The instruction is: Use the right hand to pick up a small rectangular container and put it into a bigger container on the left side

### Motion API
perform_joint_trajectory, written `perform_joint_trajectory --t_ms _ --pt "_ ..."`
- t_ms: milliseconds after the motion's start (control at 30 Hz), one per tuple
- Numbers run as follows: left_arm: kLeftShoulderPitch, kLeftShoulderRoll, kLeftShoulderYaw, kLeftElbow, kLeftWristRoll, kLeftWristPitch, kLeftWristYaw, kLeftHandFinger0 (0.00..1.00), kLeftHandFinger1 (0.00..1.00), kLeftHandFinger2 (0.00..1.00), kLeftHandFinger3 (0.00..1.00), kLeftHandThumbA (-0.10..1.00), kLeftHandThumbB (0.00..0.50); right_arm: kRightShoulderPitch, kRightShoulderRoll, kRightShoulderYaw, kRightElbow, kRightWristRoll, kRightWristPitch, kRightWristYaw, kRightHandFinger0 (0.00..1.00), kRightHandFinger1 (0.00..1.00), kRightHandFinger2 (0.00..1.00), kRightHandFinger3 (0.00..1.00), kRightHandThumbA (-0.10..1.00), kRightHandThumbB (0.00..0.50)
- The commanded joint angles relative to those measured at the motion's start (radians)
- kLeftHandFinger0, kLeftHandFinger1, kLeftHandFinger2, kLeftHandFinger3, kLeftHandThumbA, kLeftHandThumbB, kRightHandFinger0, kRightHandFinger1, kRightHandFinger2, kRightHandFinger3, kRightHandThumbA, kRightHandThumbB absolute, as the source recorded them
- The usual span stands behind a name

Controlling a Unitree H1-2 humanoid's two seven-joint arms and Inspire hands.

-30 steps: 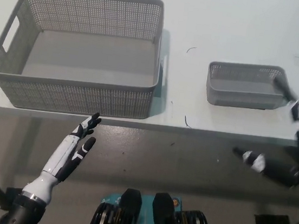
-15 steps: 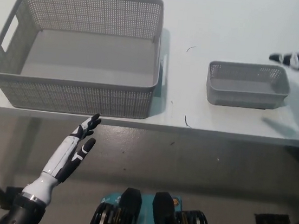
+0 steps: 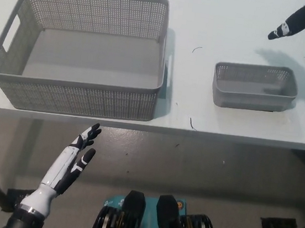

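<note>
Pale desk [image 3: 217, 127] under even light, seen from above, with dark floor showing below its near edge.

Nearest the viewer, the white left hand [image 3: 77, 157] rests in front of the desk at lower left, off the surface, its fingers [image 3: 91, 134] spread and holding nothing; it has barely moved over the last second.

On the desk, toward the right, stands the small basket [image 3: 255, 87]: a shallow grey rectangular container with perforated walls and a solid rim, upright, empty, long side facing the viewer. It sits where it sat a second ago, untouched.

To the left, well apart from it, stands the big basket [image 3: 76, 96], deeper, of the same grey mesh, with handle slots at both ends and an empty floor.

Farthest back, at upper right, the black right hand [image 3: 294, 21] is only partly in frame. A second ago it hung low, in front of the desk's near edge; it has since swung up and over the desk and now hovers beyond the small basket's far rim, casting a shadow across that basket's right end. Whether its fingers are spread or curled cannot be told; it holds nothing.

Judgement: the reach is under way, the grasp not yet begun.
</note>
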Motion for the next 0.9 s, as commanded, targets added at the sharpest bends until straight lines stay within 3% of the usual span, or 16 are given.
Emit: perform_joint_trajectory --t_ms 0,67,200,233,400,567,700,767,867 --pt "0.008 0.009 0.002 -0.087 -0.006 -0.038 -0.015 1.0 1.0 1.0 1.0 1.0 0.267 -0.204 0.0 0.085 0.105 -0.05 0.035 0.254 1.0 1.0 1.0 1.0 1.0 0.474" --pt "0.012 0.008 0.001 -0.094 -0.006 -0.036 -0.018 1.0 1.0 1.0 1.0 1.0 0.263 -0.22 0.012 0.123 0.128 -0.072 0.036 0.279 1.0 1.0 1.0 1.0 1.0 0.49" --pt "0.01 0.009 0.003 -0.087 -0.008 -0.035 -0.021 1.0 1.0 1.0 1.0 1.0 0.255 -0.226 0.019 0.171 0.136 -0.073 -0.031 0.336 1.0 1.0 1.0 1.0 1.0 0.397" --pt "0.01 0.01 0.003 -0.087 -0.006 -0.034 -0.02 1.0 1.0 1.0 1.0 1.0 0.255 -0.228 0.019 0.183 0.128 -0.074 -0.03 0.36 1.0 1.0 1.0 1.0 1.0 0.395" --pt "0.012 0.01 0.004 -0.077 0.0 -0.037 -0.017 1.0 1.0 1.0 1.0 1.0 0.264 -0.252 0.049 0.238 0.17 -0.101 -0.013 0.417 1.0 1.0 1.0 1.0 1.0 0.466" --pt "0.013 0.008 -0.002 -0.071 -0.001 -0.036 -0.021 1.0 1.0 1.0 1.0 1.0 0.263 -0.242 0.081 0.255 0.225 -0.102 -0.033 0.43 1.0 1.0 1.0 1.0 1.0 0.427" --pt "0.013 0.007 -0.002 -0.071 -0.004 -0.033 -0.025 1.0 1.0 1.0 1.0 1.0 0.269 -0.214 0.1 0.241 0.23 -0.109 0.003 0.408 1.0 1.0 1.0 1.0 1.0 0.453" --pt "0.012 0.006 -0.002 -0.066 -0.009 -0.035 -0.029 1.0 1.0 1.0 1.0 1.0 0.265 -0.203 0.105 0.241 0.243 -0.095 -0.041 0.427 1.0 1.0 1.0 1.0 1.0 0.406" --pt "0.017 0.007 -0.002 -0.069 -0.004 -0.037 -0.03 1.0 1.0 1.0 1.0 1.0 0.262 -0.189 0.12 0.251 0.273 -0.117 -0.064 0.399 1.0 1.0 1.0 1.0 1.0 0.418"
